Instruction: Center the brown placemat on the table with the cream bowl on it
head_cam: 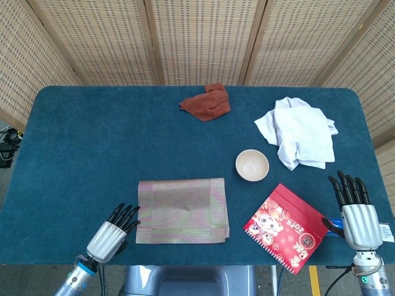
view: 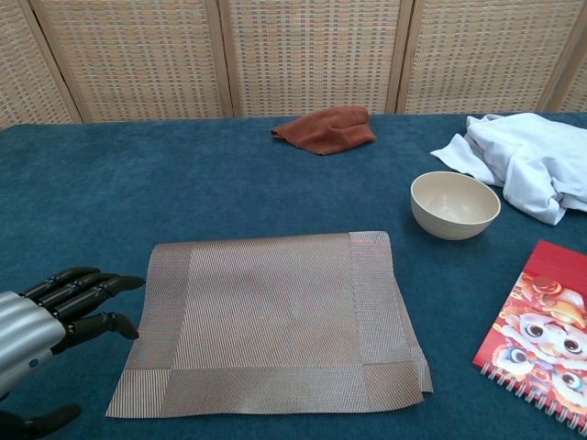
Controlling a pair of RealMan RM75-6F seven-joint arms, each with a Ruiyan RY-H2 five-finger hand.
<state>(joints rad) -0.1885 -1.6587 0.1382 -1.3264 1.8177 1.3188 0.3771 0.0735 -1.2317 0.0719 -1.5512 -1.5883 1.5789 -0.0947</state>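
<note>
One empty, spread left robot hand (head_cam: 113,229) was seen just left of the mat (head_cam: 182,210), nearer it than the open right robot hand (head_cam: 356,213).

The robot's left hand (head_cam: 113,229), silver-backed with black fingers, sits at the lower left of the head view, fingers extended, slightly spread and pointing up and to the right; it holds nothing. In the chest view it enters from the lower left edge, fingers (view: 87,284) reaching rightward. The right hand (head_cam: 356,213) stands at the lower right of the head view, fingers straight, apart and pointing toward the top of the frame, empty.
</note>
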